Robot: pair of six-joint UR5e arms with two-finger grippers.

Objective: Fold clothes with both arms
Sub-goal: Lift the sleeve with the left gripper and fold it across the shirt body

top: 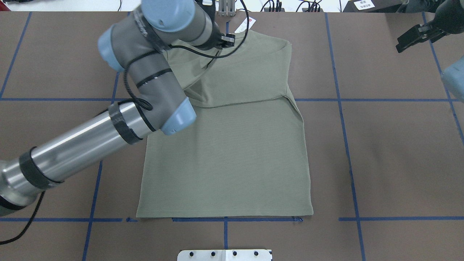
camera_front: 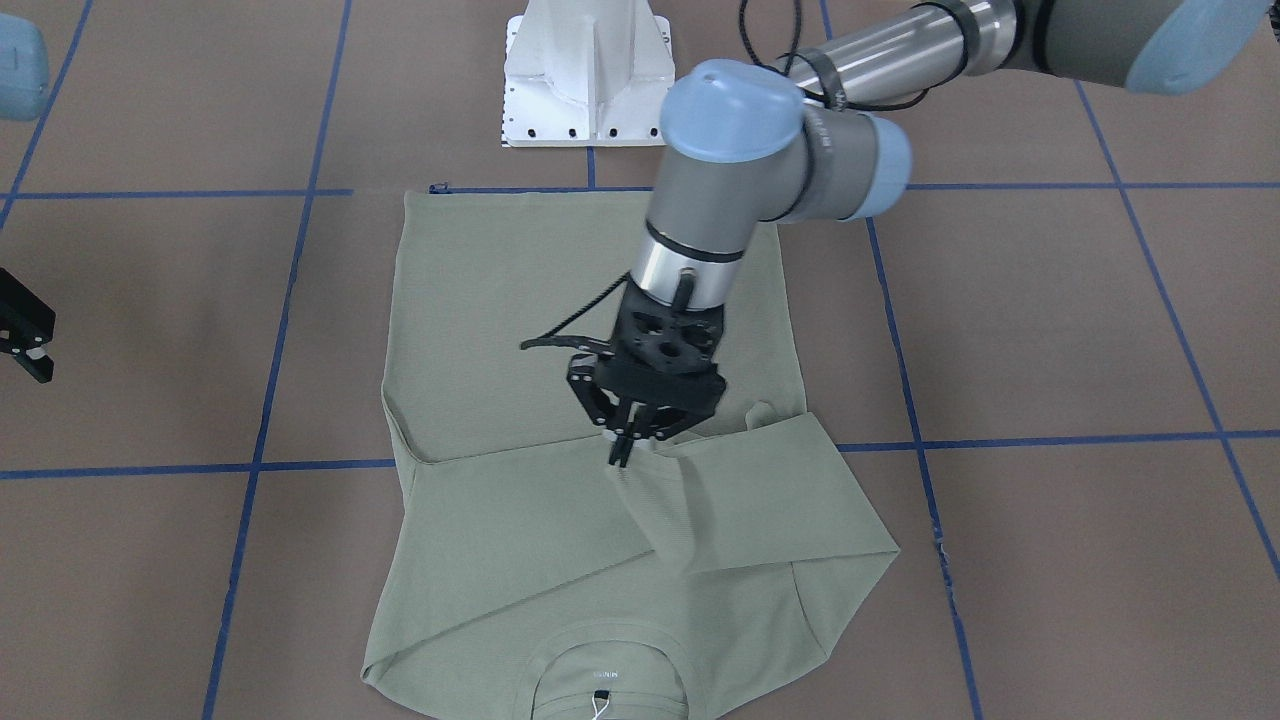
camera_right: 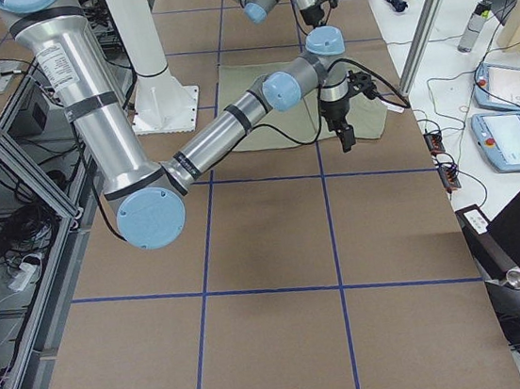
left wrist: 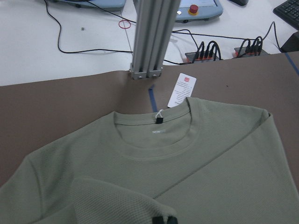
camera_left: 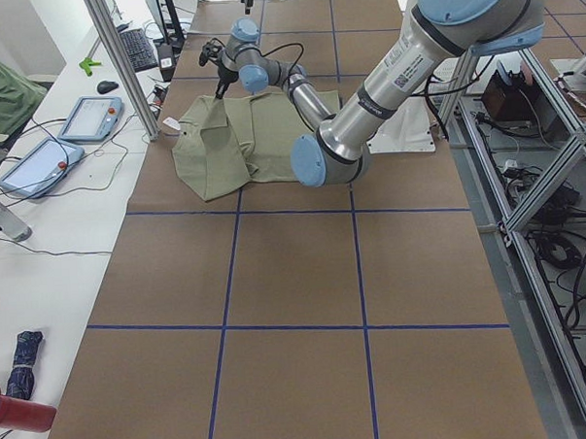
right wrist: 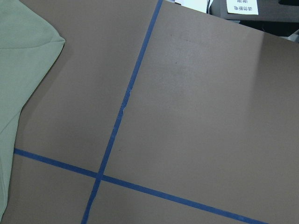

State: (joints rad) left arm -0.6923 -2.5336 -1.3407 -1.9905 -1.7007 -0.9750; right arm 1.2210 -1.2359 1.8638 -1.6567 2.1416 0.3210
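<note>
The sage-green shirt (camera_front: 480,300) lies flat on the brown table, collar towards the far edge, with both sleeves folded across the chest. It also shows in the overhead view (top: 224,156) and the left wrist view (left wrist: 154,163). Its white hang tag (left wrist: 182,89) lies off the collar on the table. My left gripper (camera_front: 620,452) is shut on a sleeve end and holds it raised high over the middle of the shirt. My right gripper (top: 415,38) hangs open and empty above bare table, well off the shirt's side; it also shows at the edge of the front-facing view (camera_front: 25,335).
The white pedestal base (camera_front: 590,80) stands just behind the shirt's hem. An aluminium post (left wrist: 149,37) rises at the far table edge near the collar, with cables and power strips (left wrist: 205,50) behind it. Blue tape lines (right wrist: 117,121) grid the table.
</note>
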